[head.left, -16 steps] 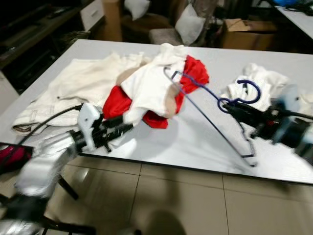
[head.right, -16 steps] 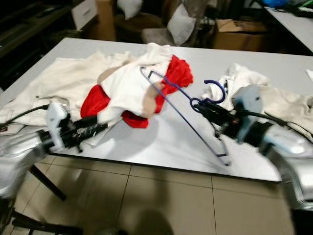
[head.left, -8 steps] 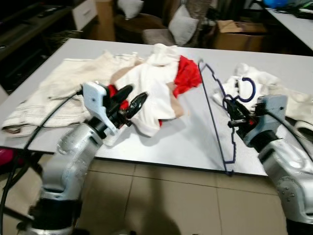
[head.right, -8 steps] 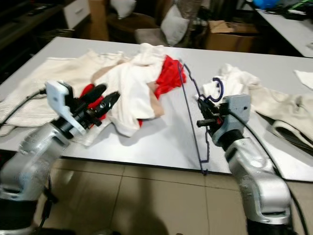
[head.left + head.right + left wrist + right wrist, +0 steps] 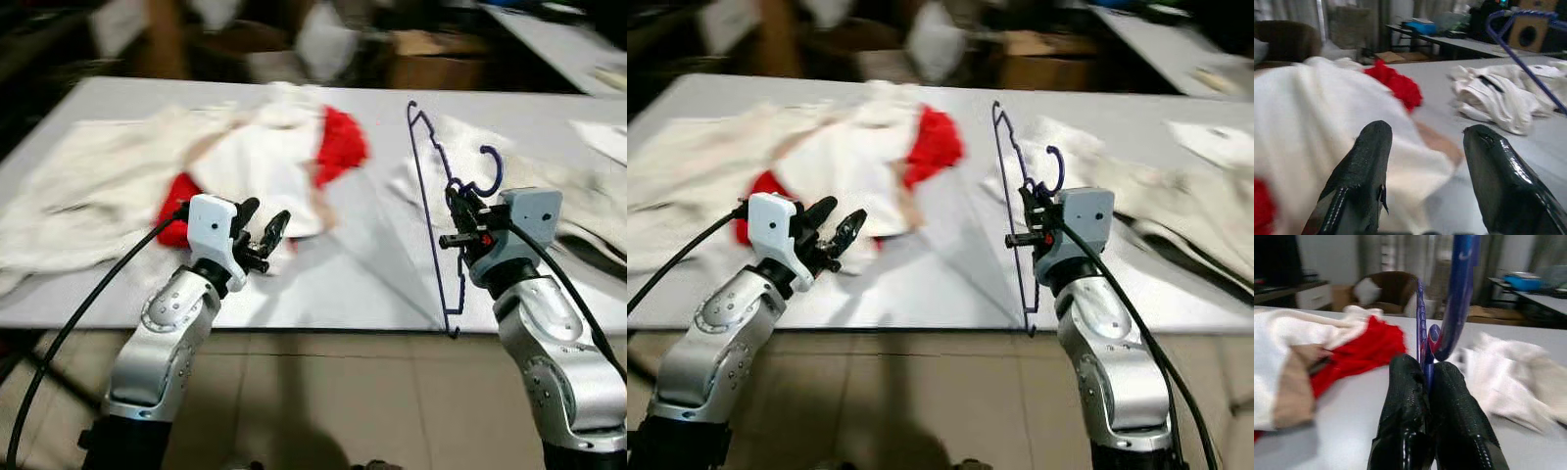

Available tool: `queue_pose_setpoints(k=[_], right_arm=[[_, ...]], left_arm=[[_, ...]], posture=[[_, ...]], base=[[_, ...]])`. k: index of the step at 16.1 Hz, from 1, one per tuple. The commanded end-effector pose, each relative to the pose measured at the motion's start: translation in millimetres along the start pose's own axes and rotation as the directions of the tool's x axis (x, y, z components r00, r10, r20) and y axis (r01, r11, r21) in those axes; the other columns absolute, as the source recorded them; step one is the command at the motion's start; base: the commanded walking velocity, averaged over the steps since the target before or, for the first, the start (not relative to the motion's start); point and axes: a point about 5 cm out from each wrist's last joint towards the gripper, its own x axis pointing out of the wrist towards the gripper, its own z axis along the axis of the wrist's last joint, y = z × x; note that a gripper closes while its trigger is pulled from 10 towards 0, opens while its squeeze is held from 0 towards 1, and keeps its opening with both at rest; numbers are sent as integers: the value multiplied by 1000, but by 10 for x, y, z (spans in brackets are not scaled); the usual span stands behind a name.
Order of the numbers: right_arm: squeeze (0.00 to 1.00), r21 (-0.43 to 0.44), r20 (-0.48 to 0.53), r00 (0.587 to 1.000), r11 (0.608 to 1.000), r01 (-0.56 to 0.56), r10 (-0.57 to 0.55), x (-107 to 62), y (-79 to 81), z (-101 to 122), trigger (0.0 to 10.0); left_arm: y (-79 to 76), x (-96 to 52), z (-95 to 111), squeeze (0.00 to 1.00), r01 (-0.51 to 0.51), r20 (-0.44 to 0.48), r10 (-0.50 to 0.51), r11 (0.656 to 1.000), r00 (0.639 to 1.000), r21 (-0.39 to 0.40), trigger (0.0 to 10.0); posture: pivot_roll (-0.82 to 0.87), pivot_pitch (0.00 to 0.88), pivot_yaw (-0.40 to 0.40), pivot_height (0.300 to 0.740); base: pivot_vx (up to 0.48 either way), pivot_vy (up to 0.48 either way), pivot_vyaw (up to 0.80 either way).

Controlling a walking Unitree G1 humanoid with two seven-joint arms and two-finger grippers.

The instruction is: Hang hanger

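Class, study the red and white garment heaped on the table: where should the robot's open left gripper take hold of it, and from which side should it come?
Probably the near edge of the red and white garment, approached from the table's front edge. The cloth there hangs in a loose fold right ahead of the open left gripper, thin enough to fit between its fingers. The right gripper is shut on the blue hanger.

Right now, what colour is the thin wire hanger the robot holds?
Dark blue wire hanger, clearest in the right wrist view.

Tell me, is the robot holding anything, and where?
The right end effector pinches the blue hanger just below its hook. The left end effector holds nothing.
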Motion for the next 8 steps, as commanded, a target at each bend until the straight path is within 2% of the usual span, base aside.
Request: queue_pose_setpoints(k=[1, 2, 3, 4, 6, 7, 8], right_arm=[[0, 37, 8, 1000, 999, 4, -4, -57, 6, 21, 10000], [0, 70, -6, 1000, 997, -8, 9, -87, 34, 2, 10000], [0, 52, -29, 1000, 999, -1, 3, -99, 45, -43, 10000], [0, -30, -46, 998, 998, 51, -53, -86, 19, -88, 10000], [0, 9, -13, 997, 997, 70, -70, -30, 3, -15, 10000], [0, -14, 20, 992, 992, 124, -124, -25, -40, -9, 10000], [0, -21, 26, 991, 991, 129, -129, -25, -37, -21, 10000]], left_arm=[[-30, -14, -5, 0, -5, 1, 5, 1000, 1000, 22, 10000], [-34, -12, -1, 0, -6, 2, 6, 999, 1000, 42, 10000], [7, -12, -18, 0, -30, -11, 30, 997, 999, 71, 10000], [109, -25, -53, 0, -87, -45, 92, 991, 995, 106, 10000], [216, -83, -62, 0, -173, -48, 177, 982, 983, 78, 10000], [212, -95, -76, 0, -180, -45, 184, 981, 982, 74, 10000], [200, -96, -81, 0, -176, -45, 180, 981, 983, 78, 10000]], posture=[[-70, 0, -15, 740], [-67, 0, -10, 740], [-73, 0, -15, 740], [-80, 0, -19, 740], [-71, 0, -11, 740], [-64, 0, -17, 740], [-59, 0, -18, 740]], base=[[0, 0, -800], [0, 0, -800], [0, 0, -800], [0, 0, -800], [0, 0, -800], [0, 0, -800], [0, 0, -800]])
